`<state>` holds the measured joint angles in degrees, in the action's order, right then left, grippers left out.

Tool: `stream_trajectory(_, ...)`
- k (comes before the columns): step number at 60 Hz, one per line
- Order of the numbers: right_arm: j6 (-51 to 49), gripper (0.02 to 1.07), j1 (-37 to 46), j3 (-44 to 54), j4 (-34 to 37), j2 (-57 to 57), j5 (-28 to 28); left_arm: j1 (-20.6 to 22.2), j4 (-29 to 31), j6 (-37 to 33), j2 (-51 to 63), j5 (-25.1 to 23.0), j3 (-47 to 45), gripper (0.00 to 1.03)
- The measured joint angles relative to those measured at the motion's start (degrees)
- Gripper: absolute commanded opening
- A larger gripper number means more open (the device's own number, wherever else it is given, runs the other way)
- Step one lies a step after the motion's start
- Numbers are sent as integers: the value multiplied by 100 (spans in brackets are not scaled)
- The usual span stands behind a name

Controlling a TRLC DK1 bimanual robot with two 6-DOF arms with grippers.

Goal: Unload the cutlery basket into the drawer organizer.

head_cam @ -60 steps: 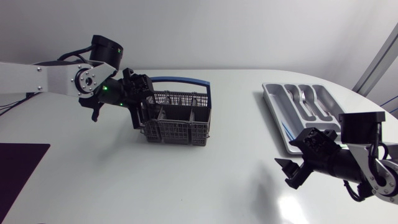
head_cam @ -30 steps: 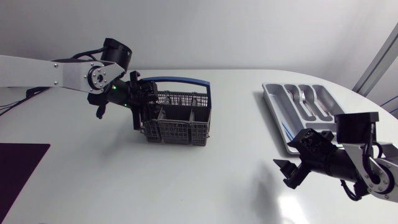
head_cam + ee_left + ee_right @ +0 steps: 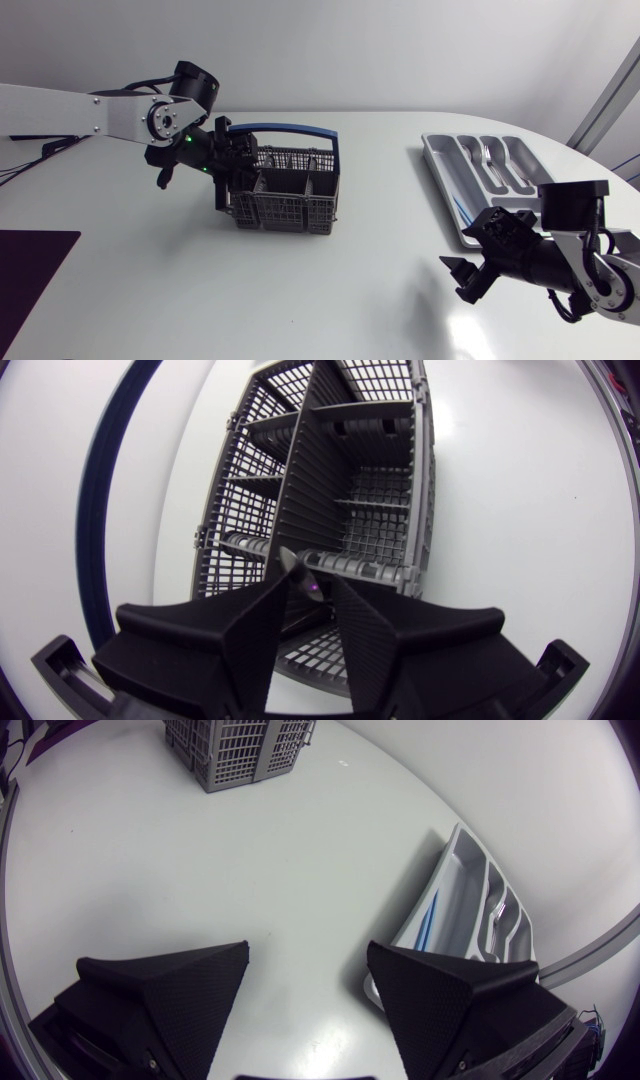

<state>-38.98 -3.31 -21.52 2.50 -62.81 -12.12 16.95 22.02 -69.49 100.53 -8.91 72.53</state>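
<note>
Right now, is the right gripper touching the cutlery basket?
Apart. The head view shows the right gripper far from the cutlery basket, with bare table between them.

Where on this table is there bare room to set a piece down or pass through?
The widest bare patch is the table between the cutlery basket and the drawer organizer. Crowded: the basket's left end, where the left hand sits, and the organizer's near corner beside the right hand.

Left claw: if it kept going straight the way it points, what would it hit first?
Most likely the cutlery basket: the left claw points into its compartments from one end, though depth is unclear.
</note>
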Motion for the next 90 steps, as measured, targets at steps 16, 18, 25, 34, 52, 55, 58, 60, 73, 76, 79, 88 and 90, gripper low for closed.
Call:
stream_trajectory(16, 0, 88, 0, 0, 0, 0, 2, 42, 4, 42, 0, 46, 0, 22)
stream_trajectory(18, 0, 88, 0, 0, 0, 0, 0, 55, 4, 57, 0, 90, 0, 22)
stream_trajectory(25, 0, 88, 0, 13, -4, 2, 4, 116, 2, 332, 0, 225, -11, 23)
stream_trajectory(34, -4, 88, 4, 103, -13, 24, 20, 271, 4, 1119, -13, 682, -52, 34)
stream_trajectory(52, 0, 88, -2, 140, -13, 111, 44, 973, 111, 3056, -267, 2221, -46, 43)
stream_trajectory(55, 0, 88, -2, 166, -13, 153, 68, 1047, 291, 3300, -267, 2319, 17, 43)
stream_trajectory(58, 0, 88, -2, 203, -9, 210, 109, 1095, 527, 3567, -267, 2391, 96, 43)
stream_trajectory(60, -2, 88, -2, 219, -2, 245, 140, 1128, 667, 3746, -267, 2450, 162, 43)
stream_trajectory(73, 0, 88, -2, 280, 31, 426, 160, 1458, 855, 4509, -254, 3036, 407, 48)
stream_trajectory(76, 0, 88, -2, 280, 37, 468, 170, 1543, 859, 4647, -219, 3108, 444, 48)
stream_trajectory(79, 0, 88, -2, 280, 46, 496, 170, 1628, 857, 4809, -142, 3200, 485, 48)
stream_trajectory(88, 0, 88, -2, 291, 48, 560, 177, 1746, 859, 5204, 138, 3495, 555, 48)
stream_trajectory(90, 0, 88, -2, 295, 48, 560, 181, 1753, 859, 5289, 188, 3569, 557, 48)
